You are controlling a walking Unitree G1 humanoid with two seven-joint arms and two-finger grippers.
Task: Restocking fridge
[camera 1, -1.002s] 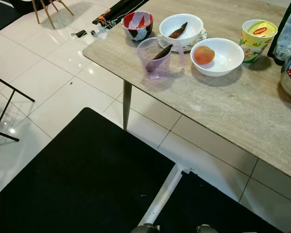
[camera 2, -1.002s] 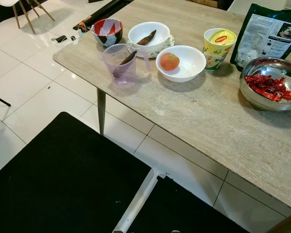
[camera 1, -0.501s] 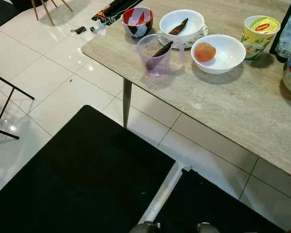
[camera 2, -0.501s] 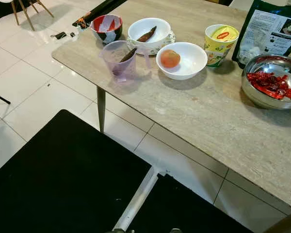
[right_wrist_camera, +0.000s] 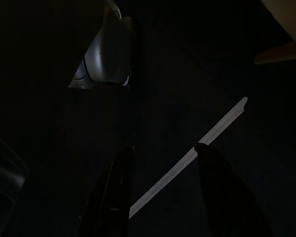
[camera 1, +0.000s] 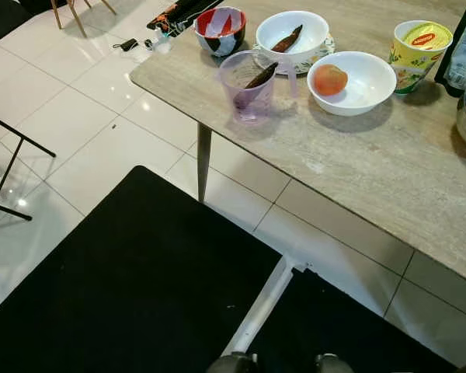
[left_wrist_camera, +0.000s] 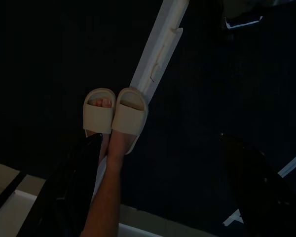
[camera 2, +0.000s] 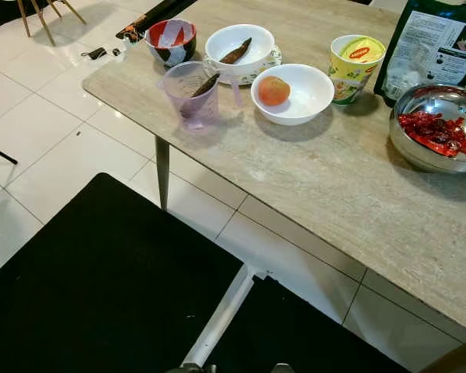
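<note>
A marble-look table (camera 2: 334,186) carries the food. A white bowl (camera 2: 311,101) holds a round orange-red fruit (camera 2: 273,91). Beside it stand a clear purple measuring cup (camera 2: 193,101) with a dark piece in it, a second white bowl (camera 2: 239,43) with a dark piece, a red and black bowl (camera 2: 171,39), a yellow noodle cup (camera 2: 353,66), a dark green bag (camera 2: 439,47) and a steel bowl (camera 2: 419,159) of red chillies. Both arms hang idle over the black mat. My left gripper (left_wrist_camera: 158,140) and right gripper (right_wrist_camera: 163,147) are open with nothing between the fingers.
A black mat (camera 2: 101,280) split by a white strip (camera 2: 221,318) covers the floor before me. A person's feet in beige slippers (left_wrist_camera: 116,116) stand on it close behind. A table leg (camera 2: 162,171) and a black metal frame (camera 1: 15,167) stand on the white tiles.
The whole picture has shifted a little as the camera moved, bringing the table slightly nearer and higher in view. Nothing on the table has moved.
</note>
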